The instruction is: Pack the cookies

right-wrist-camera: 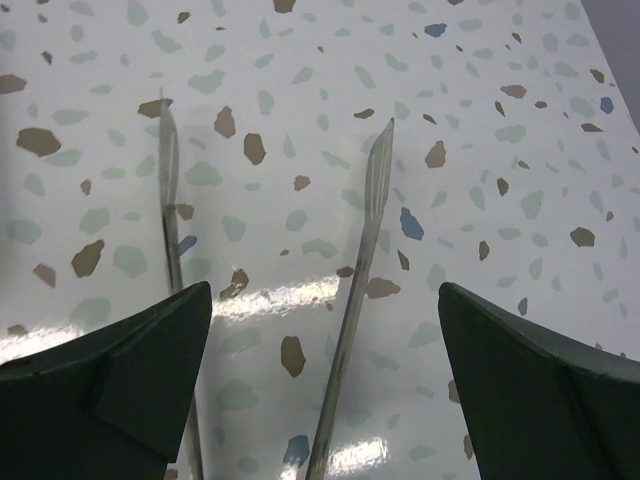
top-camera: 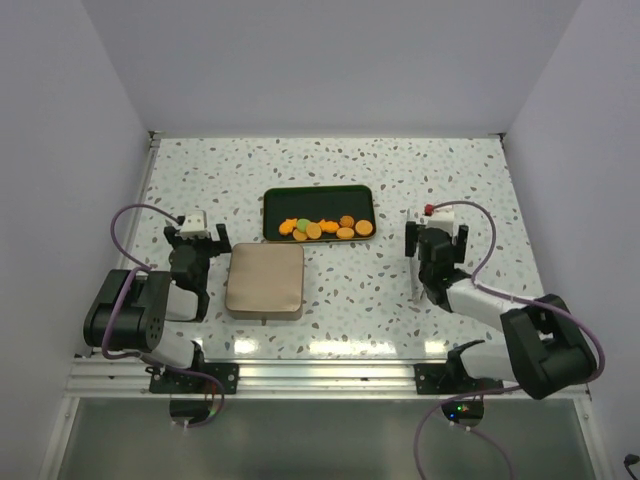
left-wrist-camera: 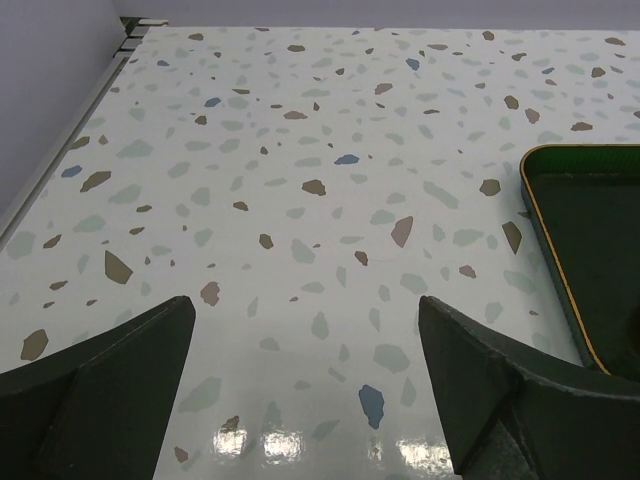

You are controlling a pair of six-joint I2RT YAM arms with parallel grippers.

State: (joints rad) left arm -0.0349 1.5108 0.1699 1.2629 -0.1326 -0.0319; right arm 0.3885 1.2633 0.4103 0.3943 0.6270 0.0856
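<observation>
The cookies (top-camera: 326, 228), mostly orange with one green, lie in a loose row in a dark green tray (top-camera: 318, 196) at the table's middle. A tan tin (top-camera: 265, 281) with its lid on sits in front of the tray's left end. My left gripper (top-camera: 197, 240) is open and empty, left of the tin. In the left wrist view it (left-wrist-camera: 305, 310) hangs over bare table, with the tray's edge (left-wrist-camera: 545, 215) at the right. My right gripper (top-camera: 437, 240) is open over metal tongs (top-camera: 414, 274). In the right wrist view the tongs (right-wrist-camera: 362, 235) lie on the table between my fingers (right-wrist-camera: 325, 290).
Speckled white table with grey walls on the left, back and right. A metal rail runs along the near edge by the arm bases. Bare table lies between the tin and the right arm.
</observation>
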